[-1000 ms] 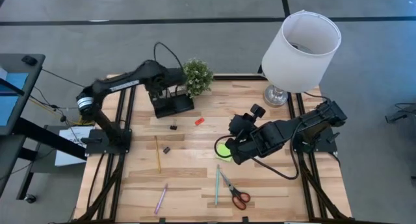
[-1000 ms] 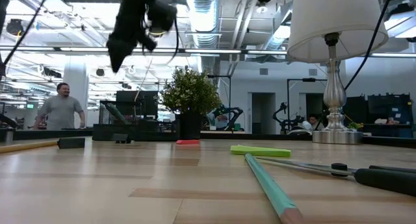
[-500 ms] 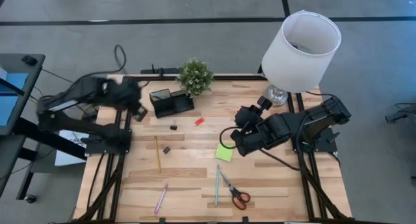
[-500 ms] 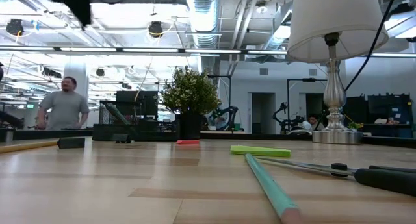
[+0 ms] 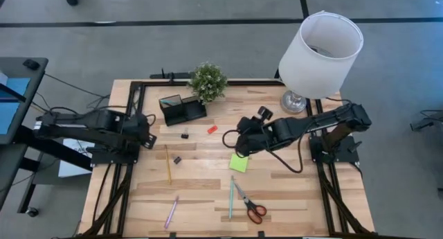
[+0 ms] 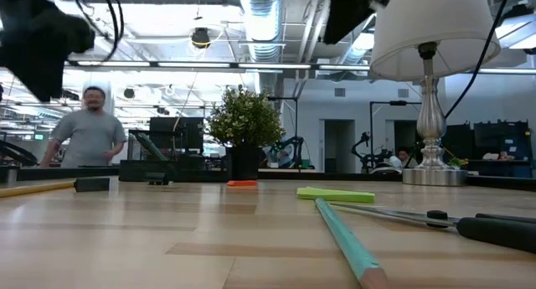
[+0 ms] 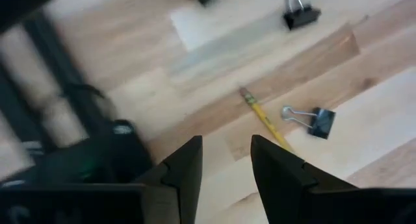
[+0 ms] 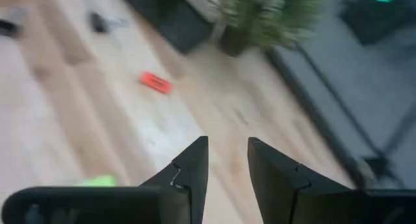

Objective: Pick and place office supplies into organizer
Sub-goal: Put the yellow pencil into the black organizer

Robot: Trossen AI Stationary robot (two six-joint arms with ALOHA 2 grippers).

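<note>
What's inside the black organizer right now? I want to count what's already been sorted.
From above, the organizer by the potted plant shows dark compartments with no item clearly visible. Its walls shade the bottoms, so something small could lie unseen. The pens, scissors and sticky notes lie on the table.

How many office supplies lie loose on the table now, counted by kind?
Pens or pencils: 3 (yellow, pink, teal)
Binder clips: 2
Scissors: 1
Sticky-note pads: 1
Small red pieces: 1
Total: 8
</note>
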